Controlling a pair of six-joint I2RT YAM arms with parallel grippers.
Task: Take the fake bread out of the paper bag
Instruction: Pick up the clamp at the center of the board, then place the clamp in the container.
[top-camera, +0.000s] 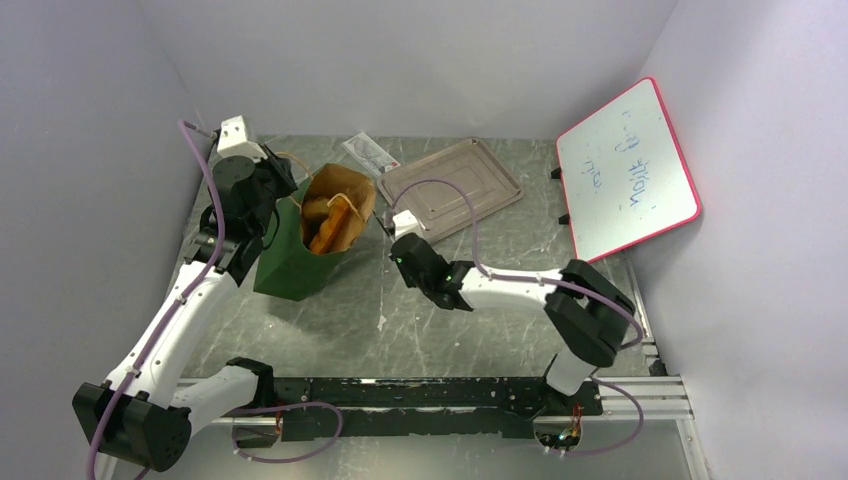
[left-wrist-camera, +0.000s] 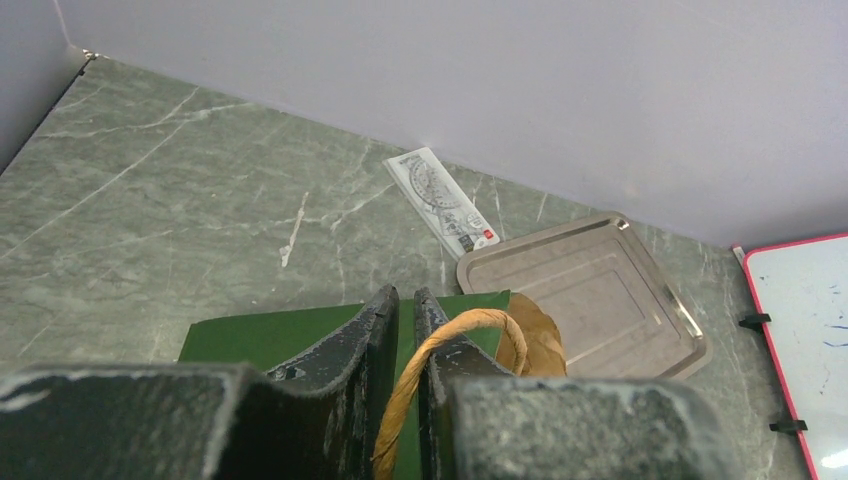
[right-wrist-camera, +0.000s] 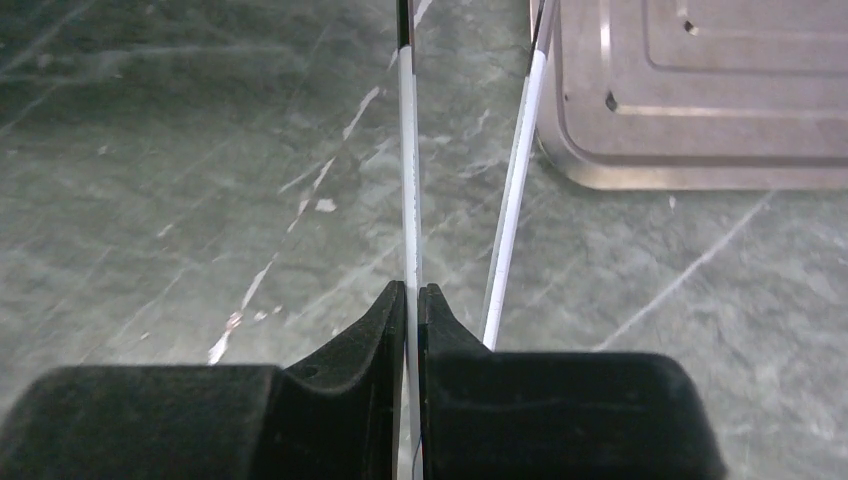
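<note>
Left gripper (left-wrist-camera: 405, 298) pinches the paper bag's (top-camera: 295, 262) floppy handle (left-wrist-camera: 478, 318), right gripper (right-wrist-camera: 412, 290) is closed — the fake bread (top-camera: 325, 225) looks light and stiff, best taken across its middle.

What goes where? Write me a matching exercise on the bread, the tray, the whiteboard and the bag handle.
Things:
1. fake bread
2. metal tray
3. whiteboard
4. tan handle

Places:
a. propped tilted at the far right
b. inside the paper bag
c. lying flat on the table
d. pinched in the left gripper

Pairs: 1-b, 2-c, 3-a, 4-d
</note>
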